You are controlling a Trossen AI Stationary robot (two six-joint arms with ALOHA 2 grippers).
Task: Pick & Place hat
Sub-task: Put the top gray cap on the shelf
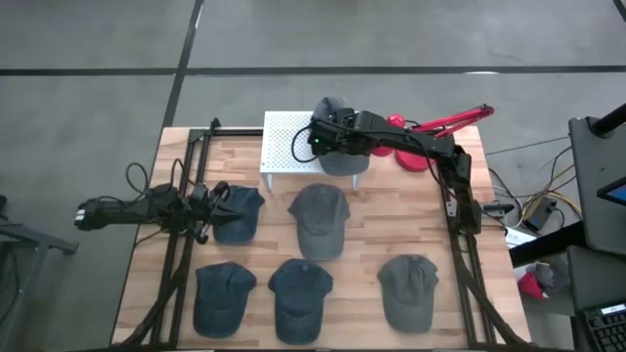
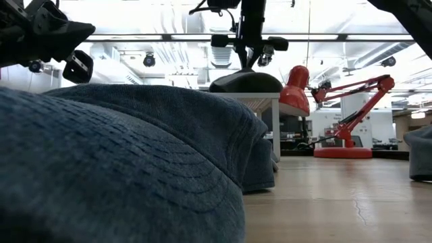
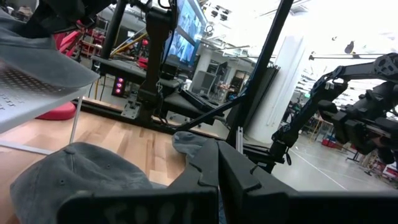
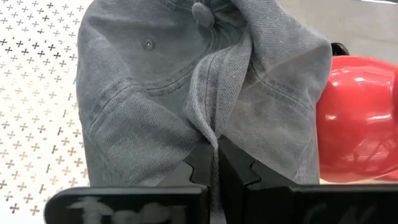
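Note:
A grey cap (image 1: 340, 159) lies on the white perforated stand (image 1: 286, 147) at the table's far middle, its crown showing in the right wrist view (image 4: 143, 81) and low view (image 2: 246, 82). My right gripper (image 1: 319, 143) is over it, shut on its cloth. My left gripper (image 1: 207, 207) hovers at the table's left above a dark blue cap (image 1: 238, 212), fingers shut (image 3: 217, 163), touching nothing. My right gripper pinches a raised fold of the grey cap's crown (image 4: 209, 121) between its two fingers, which stand tight together. It comes from above, slanting in from the table's right. The cap rests on the stand's top, the crown puckered around the fold.
Two more grey caps (image 1: 319, 221) (image 1: 407, 289) and three dark blue caps (image 1: 223, 293) (image 1: 300, 296) lie on the wooden table. A red desk lamp (image 1: 416, 137) stands just right of the stand. Black frame rails run along both sides.

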